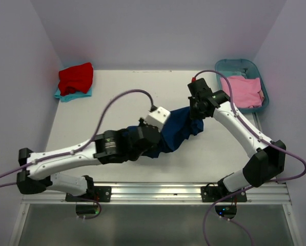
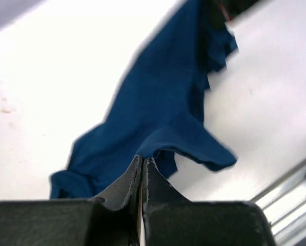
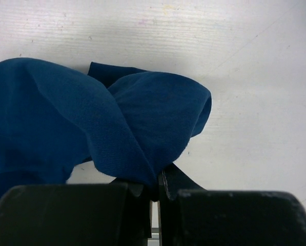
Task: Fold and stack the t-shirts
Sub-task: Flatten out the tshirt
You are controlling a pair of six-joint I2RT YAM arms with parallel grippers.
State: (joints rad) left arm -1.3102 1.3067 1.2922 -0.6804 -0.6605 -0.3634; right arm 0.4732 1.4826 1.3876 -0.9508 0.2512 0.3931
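Both arms angle inward; left gripper [image 2: 143,165] and right gripper [image 3: 157,180] pinch the navy blue cloth t-shirt [image 1: 179,132]. White tabletop [image 1: 86,120] surrounds it.

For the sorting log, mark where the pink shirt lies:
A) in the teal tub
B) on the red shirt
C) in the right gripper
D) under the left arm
A: the pink shirt lies inside the tub at the far right, apart from both arms.
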